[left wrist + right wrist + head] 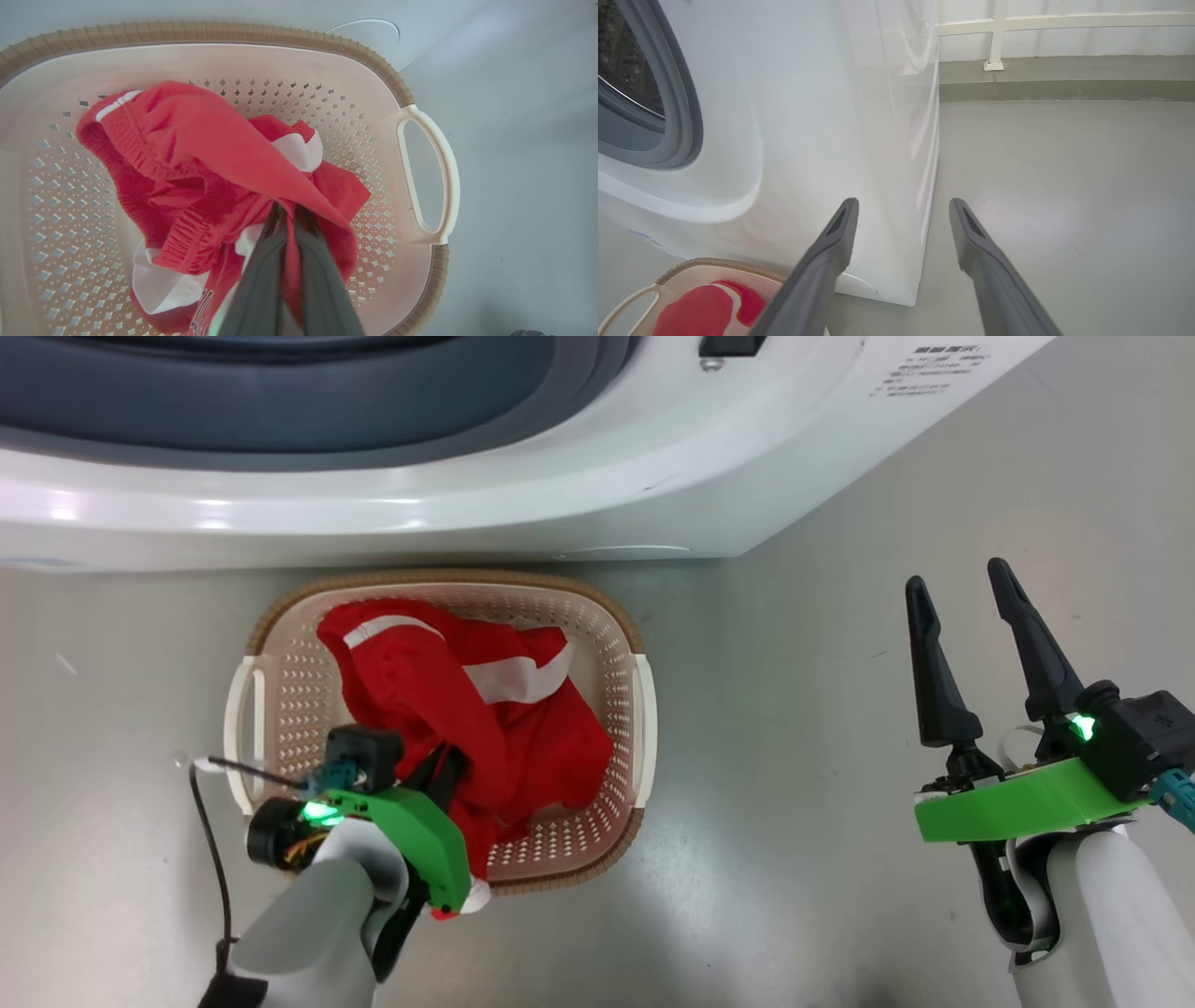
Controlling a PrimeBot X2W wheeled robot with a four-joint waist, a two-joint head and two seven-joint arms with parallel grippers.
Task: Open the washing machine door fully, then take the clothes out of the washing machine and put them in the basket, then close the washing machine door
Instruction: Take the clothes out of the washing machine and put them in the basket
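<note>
Left gripper (pixel 290 213): shut tight on the clothes (pixel 448 700). My two dark fingers (pixel 261 280) pinch a fold of red fabric between them, with the tips sunk in the cloth. It is low inside the basket (pixel 448 581), on its near-left side.
Right gripper (pixel 957 577): jaws spread wide with nothing between them. It hangs over bare floor (pixel 822 728), well apart from the basket on the right, and its fingers point toward the right front corner of the washing machine (pixel 467 513).
Clothes: a bright red heap with white bands, crumpled in the basket. The bulk lies from the far-left corner across the middle to the right side. A small end of red and white hangs over the near rim beside my left wrist.
Basket: cream, perforated, with a brown woven-look rim and white side handles (pixel 439 177). It stands on the floor just in front of the washing machine's base, left of centre, with its far rim close to the machine. I cannot tell if they touch.
Washing machine: a big white body along the far side. The grey gasket (pixel 686 116) rings the opening and the dark drum (pixel 626 70) is behind it. There is a small printed label (pixel 920 373) at the far right of the front.
Floor: grey with a dull shine.
Far right: a white railing (pixel 994 37) stands beyond the machine's side.
</note>
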